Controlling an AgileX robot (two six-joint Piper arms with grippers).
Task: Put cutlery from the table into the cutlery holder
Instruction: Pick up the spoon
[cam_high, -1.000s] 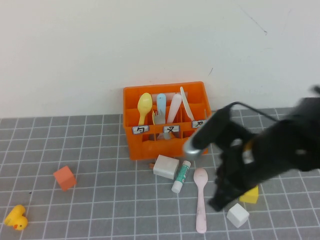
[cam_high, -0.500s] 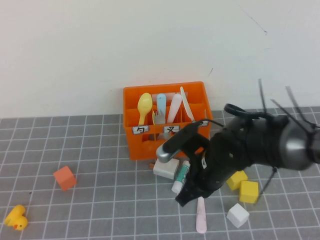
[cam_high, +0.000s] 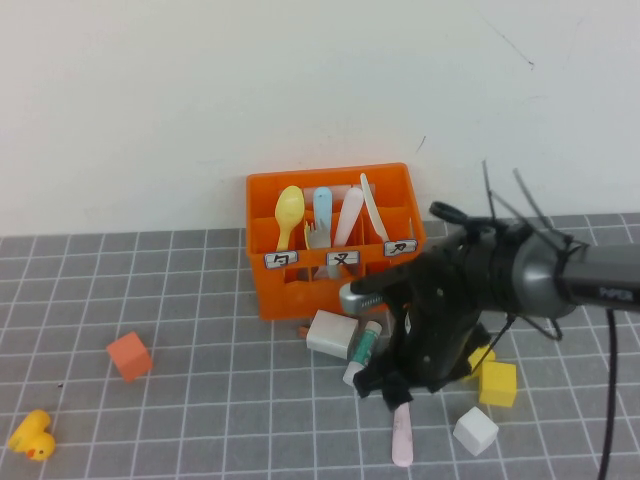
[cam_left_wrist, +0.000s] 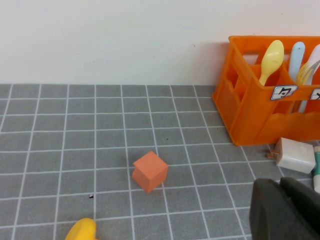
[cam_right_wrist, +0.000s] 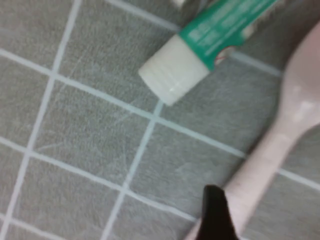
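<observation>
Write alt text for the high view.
The right gripper hangs low over a pale pink plastic spoon on the grey tiled table, fingers open, before a bright orange plastic cutlery holder already holding utensils. The left gripper is out of this view.
</observation>
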